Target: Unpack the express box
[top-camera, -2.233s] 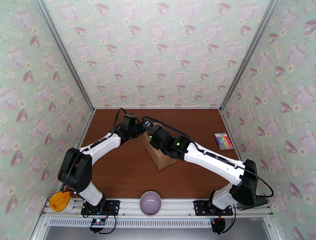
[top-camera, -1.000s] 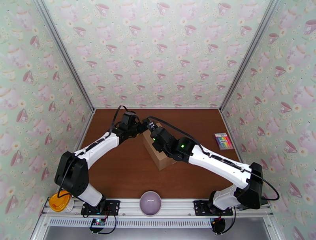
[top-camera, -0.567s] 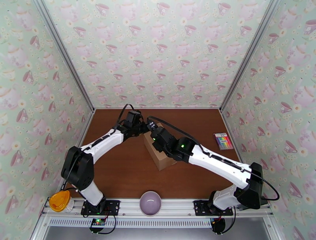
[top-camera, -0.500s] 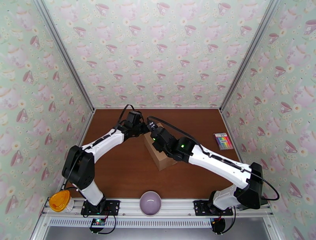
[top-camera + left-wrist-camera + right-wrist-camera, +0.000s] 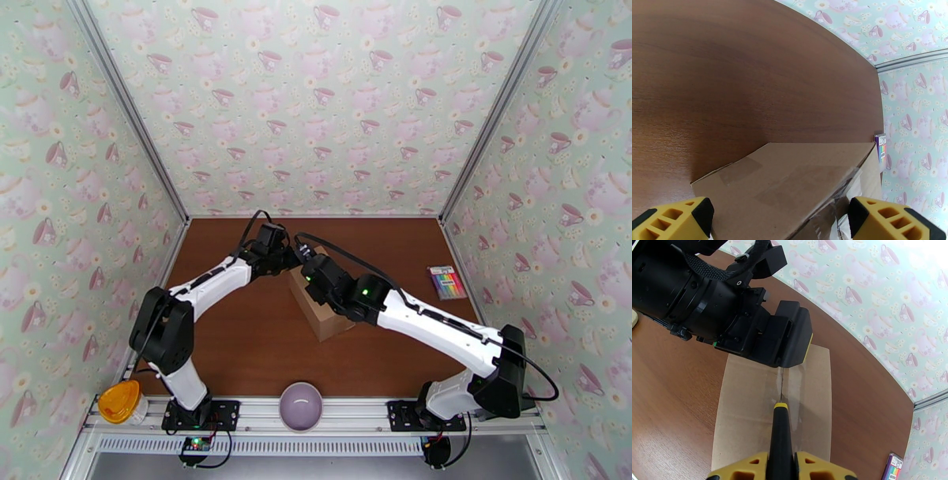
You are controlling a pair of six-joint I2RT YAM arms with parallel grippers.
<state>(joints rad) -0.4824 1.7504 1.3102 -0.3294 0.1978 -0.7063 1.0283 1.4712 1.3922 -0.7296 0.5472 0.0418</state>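
Right claw (image 5: 782,465) grips cutter (image 5: 781,429), tip seemingly hidden.

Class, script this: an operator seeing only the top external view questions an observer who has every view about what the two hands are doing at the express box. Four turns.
Operator: From above the express box is half hidden. What is the right hand holding?
Observer: It is shut on a black-handled cutter, whose thin blade points along the taped seam on the box top.
Operator: And the left hand?
Observer: It is open, with the box's far end between its yellow fingers.
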